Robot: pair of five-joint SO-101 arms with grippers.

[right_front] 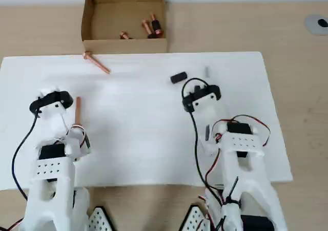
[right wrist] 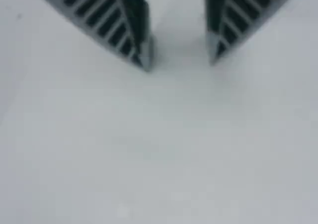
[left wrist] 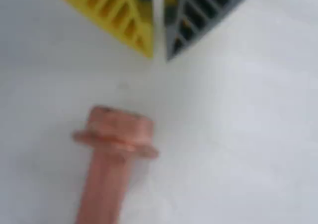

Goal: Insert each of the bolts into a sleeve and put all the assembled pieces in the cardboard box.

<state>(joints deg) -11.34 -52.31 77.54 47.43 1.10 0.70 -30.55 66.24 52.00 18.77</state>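
Two copper bolts lie on the white mat [right_front: 154, 154]: one [right_front: 96, 63] just in front of the cardboard box [right_front: 88, 21], one [right_front: 78, 110] beside the left arm. In the left wrist view this second bolt [left wrist: 114, 154] lies head-first just short of my left gripper [left wrist: 159, 55], whose yellow and grey fingertips are shut with nothing between them. A black sleeve [right_front: 178, 78] rests on the mat ahead of the right arm. My right gripper [right wrist: 179, 60] hangs open over bare mat. Inside the box lie bolts with black sleeves [right_front: 152, 26].
A small grey piece [right_front: 207, 71] lies near the black sleeve. A grey disc [right_front: 315, 23] sits on the wooden table at the far right. The mat's front edge runs just ahead of both arm bases.
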